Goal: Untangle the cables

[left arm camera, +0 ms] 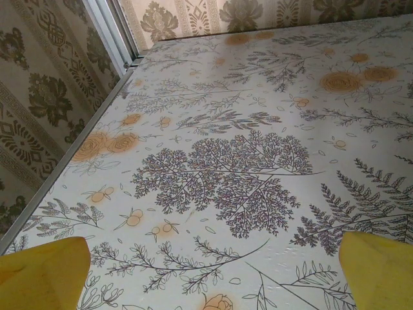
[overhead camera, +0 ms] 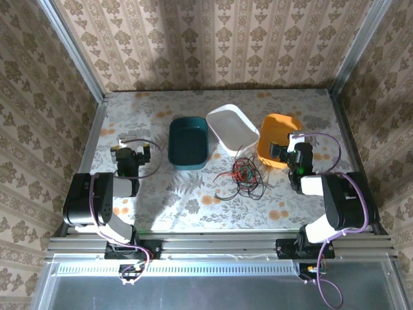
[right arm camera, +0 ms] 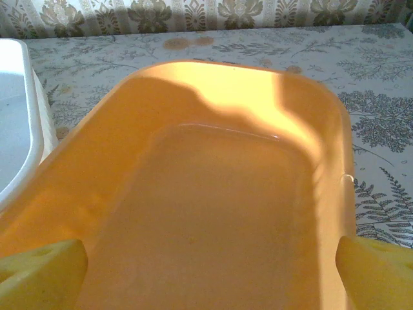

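Right gripper [overhead camera: 284, 150], open and empty, is hovering over the orange tub [overhead camera: 284, 118], the cables [overhead camera: 244, 173] lying just left of it.

Found left gripper [overhead camera: 131, 152] spread wide, yellow pads [left arm camera: 39, 274] at opposite bottom corners of wrist view, nothing between. Found right gripper [overhead camera: 286, 147] equally wide, its pads [right arm camera: 374, 271] likewise far apart and bare. Noted left arm [overhead camera: 97, 197] and right arm [overhead camera: 339, 200] both folded at elbow above own bases, forearms reaching forward, wrists pitched down.
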Controlling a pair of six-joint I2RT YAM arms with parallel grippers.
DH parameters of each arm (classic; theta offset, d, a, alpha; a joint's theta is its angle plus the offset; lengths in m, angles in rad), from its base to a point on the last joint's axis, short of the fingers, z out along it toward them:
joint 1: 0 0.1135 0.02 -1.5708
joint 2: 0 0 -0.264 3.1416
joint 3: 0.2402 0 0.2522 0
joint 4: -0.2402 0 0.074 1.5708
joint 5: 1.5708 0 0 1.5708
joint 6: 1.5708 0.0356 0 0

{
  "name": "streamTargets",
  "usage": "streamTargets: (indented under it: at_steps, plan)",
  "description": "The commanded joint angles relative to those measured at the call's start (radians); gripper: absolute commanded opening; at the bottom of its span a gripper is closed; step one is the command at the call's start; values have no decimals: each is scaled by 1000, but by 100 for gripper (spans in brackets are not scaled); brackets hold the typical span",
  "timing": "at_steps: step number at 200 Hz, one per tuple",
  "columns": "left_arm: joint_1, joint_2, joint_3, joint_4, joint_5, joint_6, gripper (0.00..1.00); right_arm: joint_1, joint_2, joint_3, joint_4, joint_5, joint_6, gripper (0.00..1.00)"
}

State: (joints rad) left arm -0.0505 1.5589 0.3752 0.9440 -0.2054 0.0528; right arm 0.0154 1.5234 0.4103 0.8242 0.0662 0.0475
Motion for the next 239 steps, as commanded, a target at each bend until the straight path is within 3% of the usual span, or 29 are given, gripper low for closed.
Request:
streamTargets:
  at_steps: [1,185,221,239]
  plan:
    - [6,3,-1,24,9,-12,100,-3,6,5,16,-10,-15,100]
    - [7,3,-4,27,11,-11,100,-3,6,1,19,-9,-15,100]
    - [-3,-36,22,-55,129,41,100,-7,3,7,13,-32,-16,100]
    - [-57,-115,48,-153,-36,57,100,-8,-37,50,-88,-47,-22,100]
